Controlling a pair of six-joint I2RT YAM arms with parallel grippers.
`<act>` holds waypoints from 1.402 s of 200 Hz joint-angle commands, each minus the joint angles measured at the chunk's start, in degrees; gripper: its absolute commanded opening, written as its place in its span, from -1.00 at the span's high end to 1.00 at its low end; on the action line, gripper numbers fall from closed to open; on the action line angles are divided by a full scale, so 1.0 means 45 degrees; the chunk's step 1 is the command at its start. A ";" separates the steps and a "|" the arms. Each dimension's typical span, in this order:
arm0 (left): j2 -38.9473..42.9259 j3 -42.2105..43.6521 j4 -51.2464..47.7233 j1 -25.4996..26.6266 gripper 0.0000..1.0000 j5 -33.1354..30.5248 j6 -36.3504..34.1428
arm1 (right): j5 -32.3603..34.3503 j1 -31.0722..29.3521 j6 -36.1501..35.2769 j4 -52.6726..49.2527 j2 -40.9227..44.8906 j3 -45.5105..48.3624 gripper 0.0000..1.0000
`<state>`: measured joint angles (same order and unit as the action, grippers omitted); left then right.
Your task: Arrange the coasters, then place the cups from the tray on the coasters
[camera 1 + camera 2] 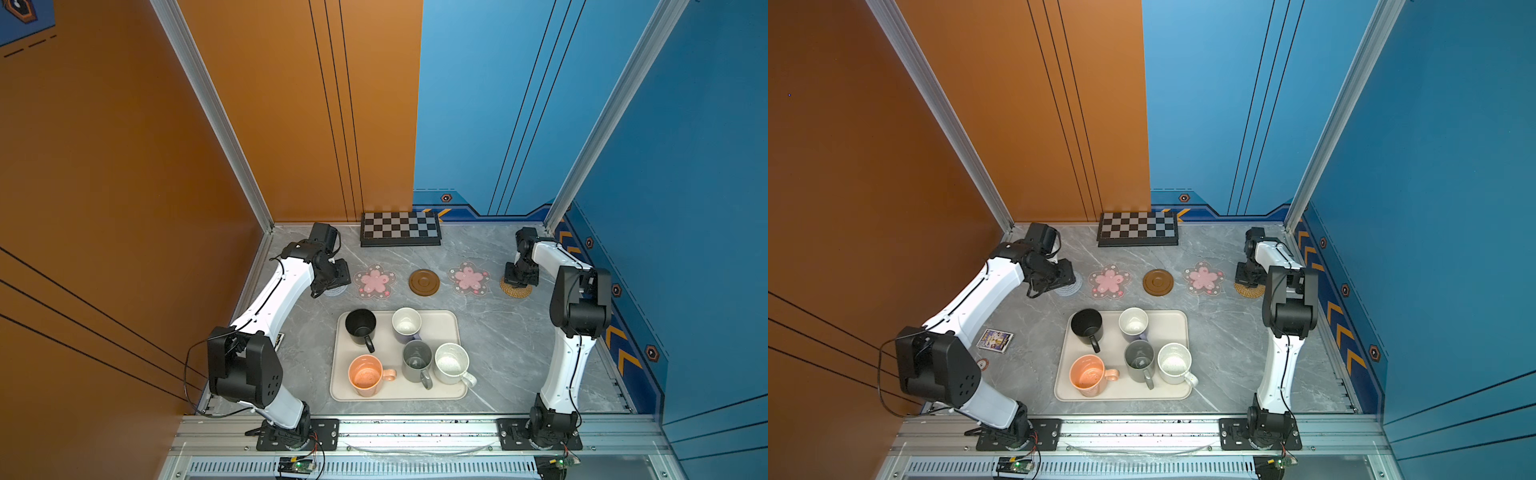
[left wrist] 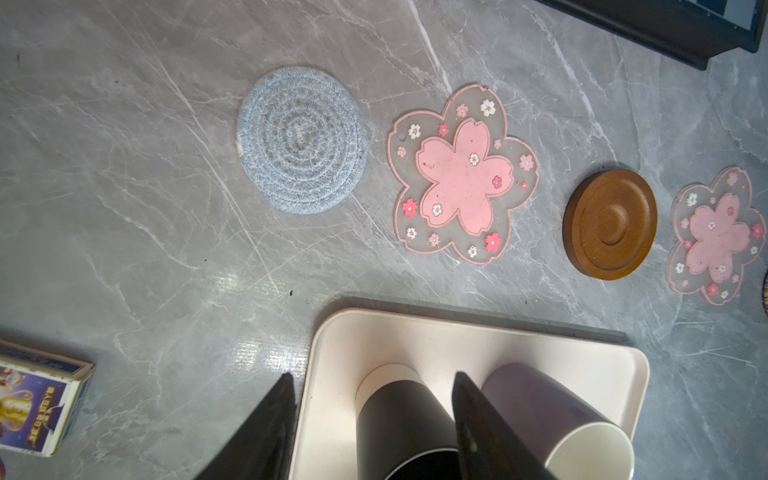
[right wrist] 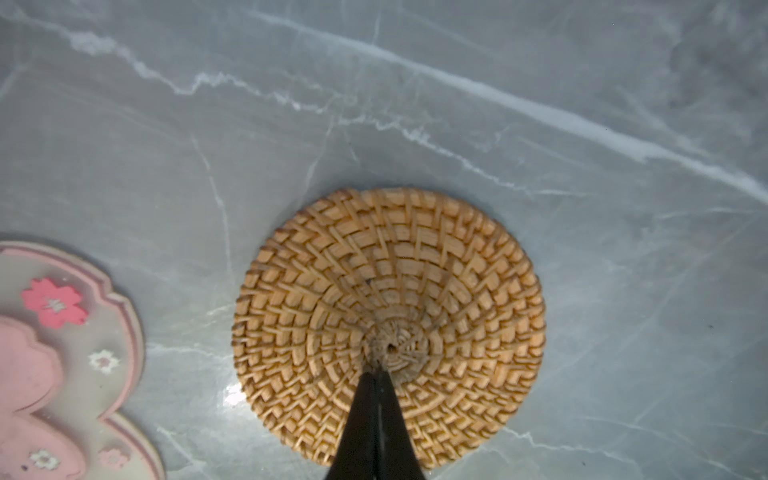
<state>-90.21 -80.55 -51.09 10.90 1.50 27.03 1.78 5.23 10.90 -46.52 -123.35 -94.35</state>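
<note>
Five coasters lie in a row behind the tray [image 1: 444,388]: pale blue-grey [image 1: 337,292], pink flower [image 1: 375,281], brown wooden [image 1: 424,282], a second pink flower [image 1: 469,278] and woven rattan [image 1: 516,289]. Five cups stand on the tray: black [image 1: 360,326], lavender [image 1: 406,324], grey [image 1: 417,360], white speckled [image 1: 451,363] and orange [image 1: 365,376]. My left gripper [image 2: 374,378] hangs open and empty over the blue-grey coaster [image 2: 302,140], partly hiding it in both top views. My right gripper [image 3: 376,370] is shut, its tip at the centre of the rattan coaster [image 3: 415,270].
A black-and-white checkerboard [image 1: 400,228] lies against the back wall. A small printed card box [image 1: 994,340] and a little round disc [image 1: 982,364] sit on the table to the left of the tray. Walls close in on both sides.
</note>
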 commanded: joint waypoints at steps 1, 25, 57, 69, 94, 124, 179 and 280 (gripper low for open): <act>0.0255 0.0166 -0.0227 0.0035 -0.22 -0.0155 0.0131 | -0.0029 -0.0070 -0.0029 -0.0182 -0.0554 -0.0198 1.00; 0.0240 0.0186 -0.0209 0.0059 -0.22 -0.0176 0.0146 | -0.0031 -0.0111 -0.0113 -0.0179 -0.0606 -0.0156 1.00; 0.0210 0.0137 -0.0212 0.0059 -0.22 -0.0193 0.0165 | 0.0179 -0.0167 -0.0376 -0.0170 -0.0428 0.0187 1.00; 0.0199 0.0108 -0.0212 0.0059 -0.22 -0.0181 0.0166 | 0.0167 -0.0189 -0.0447 -0.0144 -0.0269 0.0323 1.00; 0.0102 0.0030 -0.0210 0.0117 -0.22 -0.0100 0.0154 | 0.0051 -0.0207 -0.0444 -0.0118 0.0005 0.0419 0.97; 0.0013 -0.0009 -0.0209 0.0223 -0.22 -0.0098 0.0150 | -0.0321 -0.0218 -0.0279 -0.0116 0.0291 0.0392 0.77; 0.0023 -0.0065 -0.0219 0.0254 -0.22 -0.0098 0.0122 | -0.0884 -0.0216 -0.0017 -0.0052 0.0916 0.0398 0.66; 0.0448 0.0047 -0.0220 0.0272 -0.22 -0.0034 0.0083 | -0.0642 -0.0196 0.0017 -0.0030 0.2107 0.0942 0.64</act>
<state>-90.11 -80.58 -51.09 11.70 1.50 27.03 -1.28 4.71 10.31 -45.87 -115.83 -92.14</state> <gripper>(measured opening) 0.609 0.181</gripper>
